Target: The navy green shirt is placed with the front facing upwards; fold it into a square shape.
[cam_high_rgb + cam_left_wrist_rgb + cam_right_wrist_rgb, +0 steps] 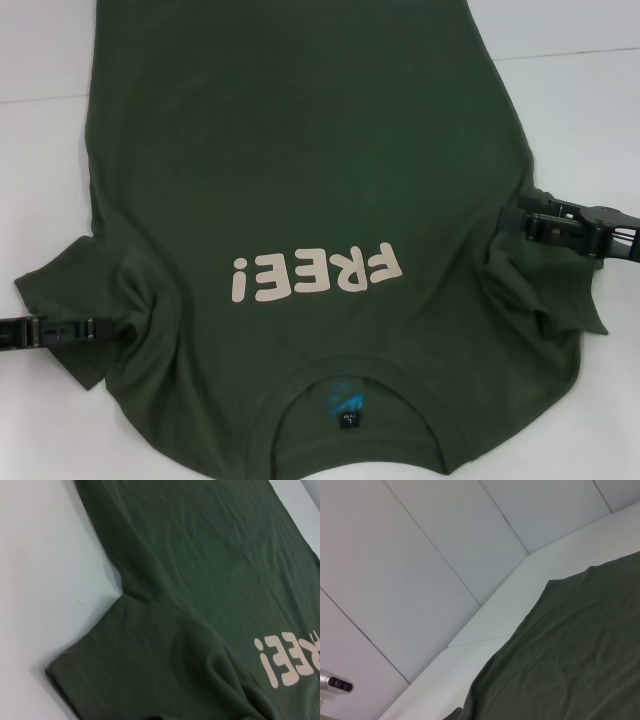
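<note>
The navy green shirt (300,150) lies flat on the white table, front up, its cream "FREE!" print (315,275) upside down to me. Its collar with the black label (345,405) is nearest me. My left gripper (118,330) is at the left sleeve (80,290), open over cloth that bunches around its tips. My right gripper (508,222) is at the right sleeve (545,290), open over gathered cloth there. The left wrist view shows the sleeve (125,670), the shirt body (200,580) and part of the print (290,662). The right wrist view shows the shirt's far part (570,655).
Bare white table (40,180) lies on both sides of the shirt, with a seam across it. White wall panels (420,555) rise behind the table's far edge. A small grey camera device (335,684) sits off to the side.
</note>
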